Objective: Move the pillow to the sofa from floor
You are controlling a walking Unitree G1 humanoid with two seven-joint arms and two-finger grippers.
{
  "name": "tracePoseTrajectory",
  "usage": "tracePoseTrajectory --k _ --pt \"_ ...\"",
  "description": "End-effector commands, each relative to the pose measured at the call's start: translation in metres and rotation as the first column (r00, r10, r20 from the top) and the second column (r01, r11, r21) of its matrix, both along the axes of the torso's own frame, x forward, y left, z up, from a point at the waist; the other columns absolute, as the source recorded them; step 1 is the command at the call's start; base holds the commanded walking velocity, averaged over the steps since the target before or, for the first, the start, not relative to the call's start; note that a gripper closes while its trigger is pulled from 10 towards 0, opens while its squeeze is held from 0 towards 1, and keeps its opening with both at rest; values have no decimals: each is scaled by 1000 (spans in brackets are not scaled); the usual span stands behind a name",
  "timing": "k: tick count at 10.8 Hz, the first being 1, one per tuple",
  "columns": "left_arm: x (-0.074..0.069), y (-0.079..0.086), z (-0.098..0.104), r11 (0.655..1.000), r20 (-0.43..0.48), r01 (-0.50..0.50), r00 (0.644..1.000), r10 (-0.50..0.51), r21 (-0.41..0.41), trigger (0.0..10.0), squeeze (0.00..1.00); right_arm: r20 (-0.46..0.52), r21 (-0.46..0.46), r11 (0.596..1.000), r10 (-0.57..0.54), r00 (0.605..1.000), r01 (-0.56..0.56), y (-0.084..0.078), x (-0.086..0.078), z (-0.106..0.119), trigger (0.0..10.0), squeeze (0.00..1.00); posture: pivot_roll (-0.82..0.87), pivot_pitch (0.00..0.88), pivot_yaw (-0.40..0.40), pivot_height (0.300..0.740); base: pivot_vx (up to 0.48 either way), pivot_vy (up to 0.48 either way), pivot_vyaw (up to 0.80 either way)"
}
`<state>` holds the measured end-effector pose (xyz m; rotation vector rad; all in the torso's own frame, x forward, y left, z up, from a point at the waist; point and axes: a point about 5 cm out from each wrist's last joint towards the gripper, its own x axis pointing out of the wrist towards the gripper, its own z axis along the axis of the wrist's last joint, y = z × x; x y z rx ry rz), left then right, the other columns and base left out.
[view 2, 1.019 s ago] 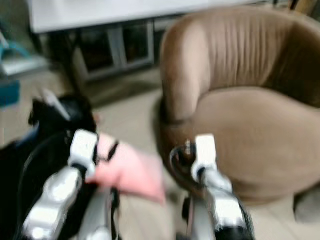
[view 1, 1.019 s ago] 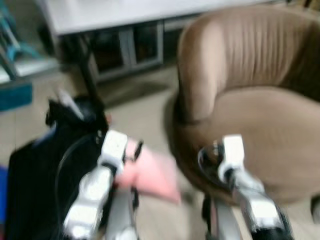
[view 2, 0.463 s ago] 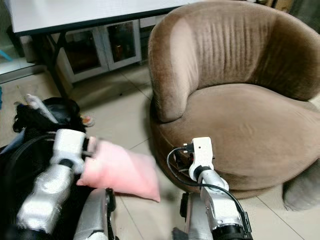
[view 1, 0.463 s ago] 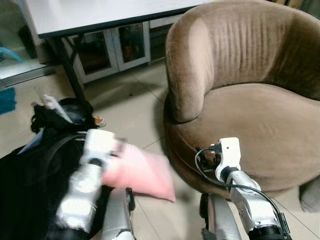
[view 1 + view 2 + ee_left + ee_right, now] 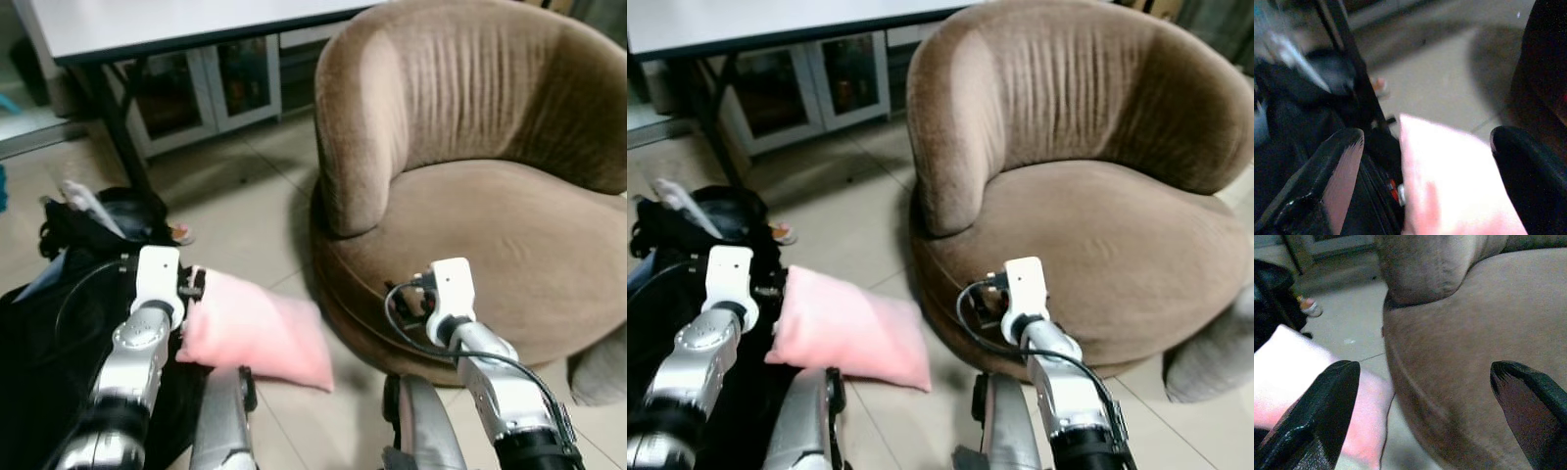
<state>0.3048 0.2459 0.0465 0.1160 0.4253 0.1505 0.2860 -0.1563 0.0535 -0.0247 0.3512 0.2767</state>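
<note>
While the robot stands facing a tiled floor, the scene reads as follows from its left side to its right. At far left a black bag lies on the floor, with a pale object sticking out near its top; what that object is cannot be told. Behind the bag a white table stands on dark legs, and a low cabinet with glass doors sits beneath it.

The left arm extends forward above the bag. In the left wrist view the left gripper has its two black fingers spread wide apart, with the near edge of the pillow lying between them; neither finger presses on the fabric. The pink pillow rests flat on the floor, just beside the bag and close to the base of the sofa. Whether the pillow touches the sofa base cannot be told.

To the right, the brown round sofa stands with its curved back upright and its seat bare. The right arm reaches toward the front of the sofa base. In the right wrist view the right gripper also has its fingers held well apart, gripping nothing, with the sofa seat edge ahead of it and the pillow off toward one finger.
</note>
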Motion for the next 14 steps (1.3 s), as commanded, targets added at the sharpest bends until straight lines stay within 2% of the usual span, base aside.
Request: tracePoseTrajectory --k 1,2,3,4,5,6,7,8,9,10,11,12,13,14 --pt "0 10 0 999 -7 -46 999 46 -23 10000 1000 14 -9 1000 26 1000 -26 2 1 6 10000 0 10 0 -23 529 0 0 0" --pt "-1 22 -3 990 -25 -117 993 115 -82 10000 1000 7 -17 999 45 999 -45 2 -4 7 10000 0 3 0 -42 529 0 0 0" --pt "-12 47 -9 968 -52 -228 973 224 -108 10000 1000 -22 -12 997 79 997 -79 7 -12 4 10000 0 9 0 -65 529 0 0 0" --pt "-19 57 -12 956 -57 -263 964 258 -130 10000 1000 -25 -22 992 126 992 -126 11 -18 7 10000 0 10 9 -112 529 0 0 0" --pt "-25 67 -17 937 -88 -320 947 310 -142 10000 1000 -24 -40 983 180 983 -181 11 -18 18 10000 0 -31 56 -159 529 0 0 0" --pt "-30 70 -20 923 -108 -358 933 345 -145 10000 1000 -24 -57 976 210 978 -211 10 -19 24 10000 0 -44 65 -165 529 0 0 0" --pt "-33 68 -26 909 -117 -377 925 360 -180 10000 1000 -7 -61 976 207 978 -207 -2 -25 41 10000 0 -130 68 -202 529 0 0 0" --pt "-33 59 -32 888 -124 -389 921 369 -245 10000 1000 4 -115 967 229 973 -227 -19 -30 62 10000 0 -186 89 -233 529 0 0 0" --pt "-34 53 -36 883 -137 -402 915 379 -243 10000 1000 -10 -154 961 230 973 -228 -34 -36 71 10000 0 -219 125 -275 529 0 0 0" --pt "-38 57 -39 860 -143 -452 892 430 -235 10000 1000 -51 -172 955 235 971 -241 -47 -47 84 10000 0 -257 133 -333 529 0 0 0" --pt "-41 58 -40 852 -134 -470 883 450 -229 10000 1000 -76 -186 949 243 967 -253 -57 -57 95 10000 0 -247 128 -370 529 0 0 0" --pt "-43 62 -40 841 -125 -492 871 475 -226 10000 314 -91 -184 949 241 966 -254 -60 -62 99 10000 0 -242 128 -388 529 0 0 0" --pt "-51 72 -40 834 -118 -521 854 507 -182 10000 0 -120 -170 950 243 963 -261 -61 -69 100 10000 0 -238 134 -398 529 0 0 0" --pt "-54 77 -38 857 -92 -495 869 487 -142 10000 0 -130 -153 952 246 961 -265 -59 -72 102 10000 0 -235 139 -397 529 0 0 0"
